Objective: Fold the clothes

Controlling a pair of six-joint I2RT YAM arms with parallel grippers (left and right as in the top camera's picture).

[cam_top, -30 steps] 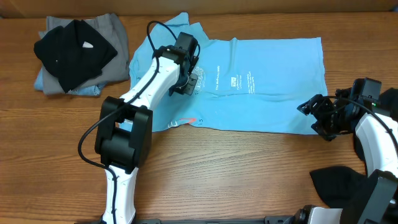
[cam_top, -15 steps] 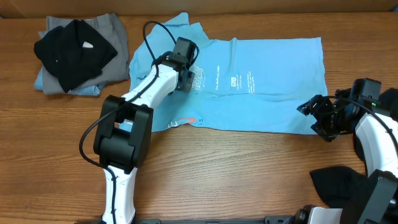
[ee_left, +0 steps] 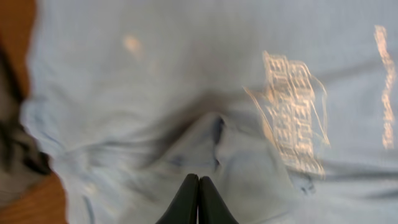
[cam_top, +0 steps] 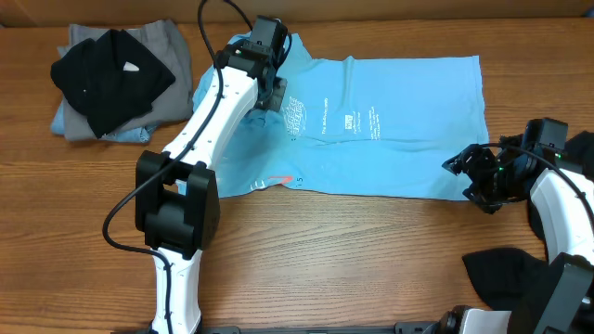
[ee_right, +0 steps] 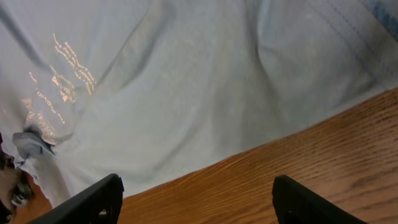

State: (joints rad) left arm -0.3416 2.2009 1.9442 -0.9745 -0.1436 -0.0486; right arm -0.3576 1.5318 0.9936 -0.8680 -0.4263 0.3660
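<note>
Wood-grain table (cam_top: 371, 260) lies open across the lower part of the overhead frame, between the white left arm (cam_top: 213, 111) rising from lower left and the white right arm (cam_top: 561, 199) at the right edge.

Above that strip runs the lower hem of the light sky-blue T-shirt (cam_top: 408, 148), slightly wavy, from centre-left to lower right. The right arm's fingers (ee_right: 99, 199) stand spread wide over this hem near its right end. In the right wrist view, cloth fills the upper part and wood the lower, with neither finger touching the shirt.

The shirt lies spread flat across the middle of the table. Its right edge is straight, with open wood beyond it. Its far edge lies near the table's far border. Soft creases cross it. White printed lettering (cam_top: 345, 122) sits at centre, and a small coral-red mark (cam_top: 283, 178) lies near the lower hem.

At upper centre-left, the left arm's fingers (ee_left: 189, 202) are pressed together over a raised pucker of blue cloth beside the print. Whether cloth is caught between them I cannot tell.

In the upper left, just beside the shirt, sits a pile: a black garment (cam_top: 111, 74) on top of a grey one (cam_top: 174, 46) and a pale blue one (cam_top: 70, 125).
</note>
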